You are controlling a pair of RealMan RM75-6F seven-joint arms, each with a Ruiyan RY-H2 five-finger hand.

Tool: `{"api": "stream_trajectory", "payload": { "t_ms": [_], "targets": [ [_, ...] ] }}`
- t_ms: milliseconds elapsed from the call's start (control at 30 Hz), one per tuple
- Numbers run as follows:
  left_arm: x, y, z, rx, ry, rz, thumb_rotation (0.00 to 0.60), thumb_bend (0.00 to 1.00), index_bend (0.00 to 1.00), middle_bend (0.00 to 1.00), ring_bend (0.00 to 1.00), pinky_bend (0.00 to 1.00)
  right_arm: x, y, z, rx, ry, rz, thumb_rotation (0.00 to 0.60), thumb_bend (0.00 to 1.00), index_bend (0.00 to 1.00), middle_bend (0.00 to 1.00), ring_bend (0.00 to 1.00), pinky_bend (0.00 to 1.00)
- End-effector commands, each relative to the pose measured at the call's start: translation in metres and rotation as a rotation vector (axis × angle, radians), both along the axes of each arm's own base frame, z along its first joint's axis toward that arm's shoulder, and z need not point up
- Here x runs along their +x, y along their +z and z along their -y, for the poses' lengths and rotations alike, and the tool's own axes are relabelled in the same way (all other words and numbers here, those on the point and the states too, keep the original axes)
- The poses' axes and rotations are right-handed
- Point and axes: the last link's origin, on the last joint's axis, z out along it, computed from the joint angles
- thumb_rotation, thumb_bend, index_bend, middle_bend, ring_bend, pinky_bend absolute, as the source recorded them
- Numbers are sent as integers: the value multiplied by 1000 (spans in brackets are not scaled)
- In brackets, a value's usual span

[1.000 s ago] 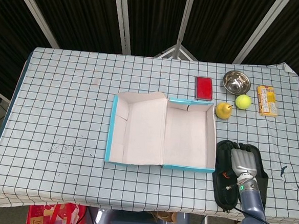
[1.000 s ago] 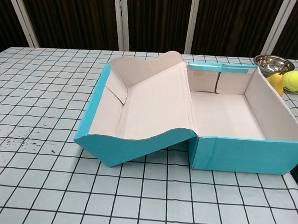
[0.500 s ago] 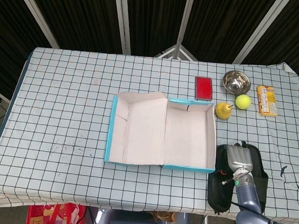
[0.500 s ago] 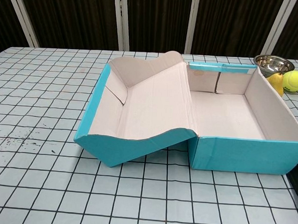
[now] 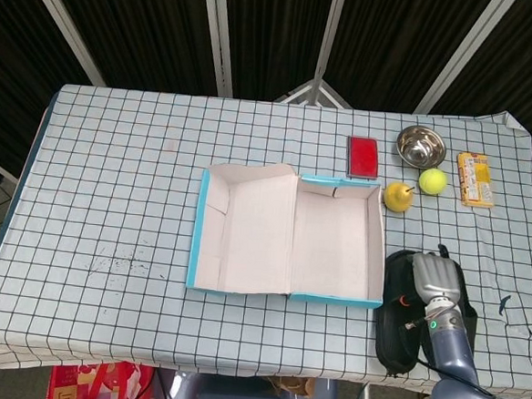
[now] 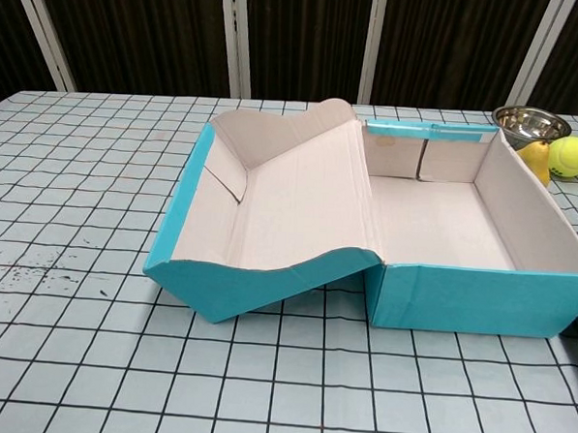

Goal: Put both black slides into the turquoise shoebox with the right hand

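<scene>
**Head view: right hand on the black slides**

Head view alone shows my right hand (image 5: 436, 283) – palm down over the black slides (image 5: 396, 320), which lie side by side on the checked tablecloth (image 5: 111, 198) just right of the turquoise shoebox (image 5: 286, 244). Whether my fingers grip a slide, I cannot tell. Chest view shows the shoebox's bare cardboard interior and open, bowed lid, with only a dark sliver at the right edge. My forearm reaches in from the near table edge. Left hand unseen.
</scene>
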Motion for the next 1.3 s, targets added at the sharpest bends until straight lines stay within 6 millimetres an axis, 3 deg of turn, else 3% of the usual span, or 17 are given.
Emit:
{"api": "stream_trajectory", "payload": {
  "t_ms": [33, 500, 800, 933, 1067, 1300],
  "targets": [
    [0, 0, 0, 0, -1, 1, 600, 814, 223, 97, 58, 135, 6, 22, 1, -34, 20, -15, 600, 348, 538, 616, 289, 0],
    [1, 1, 2, 5, -9, 10, 600, 813, 223, 96, 59, 135, 34, 86, 9, -136, 101, -97, 600, 348, 538, 616, 289, 0],
    [1, 0, 1, 1, -7, 12, 600, 813, 223, 96, 58, 135, 86, 115, 20, -195, 195, -35, 600, 348, 538, 616, 291, 0],
    [0, 0, 1, 2, -6, 12, 600, 813, 223, 96, 58, 135, 109, 119, 26, -208, 230, 70, 600, 351, 538, 633, 310, 0],
    [0, 1, 1, 2, -6, 14, 600, 813, 223, 96, 58, 135, 134, 111, 31, -197, 246, 284, 600, 394, 538, 677, 362, 0],
    [-2, 1, 1, 3, 2, 12, 600, 813, 223, 96, 58, 135, 149, 89, 45, -156, 244, 443, 600, 409, 546, 680, 364, 0]
  ]
}}
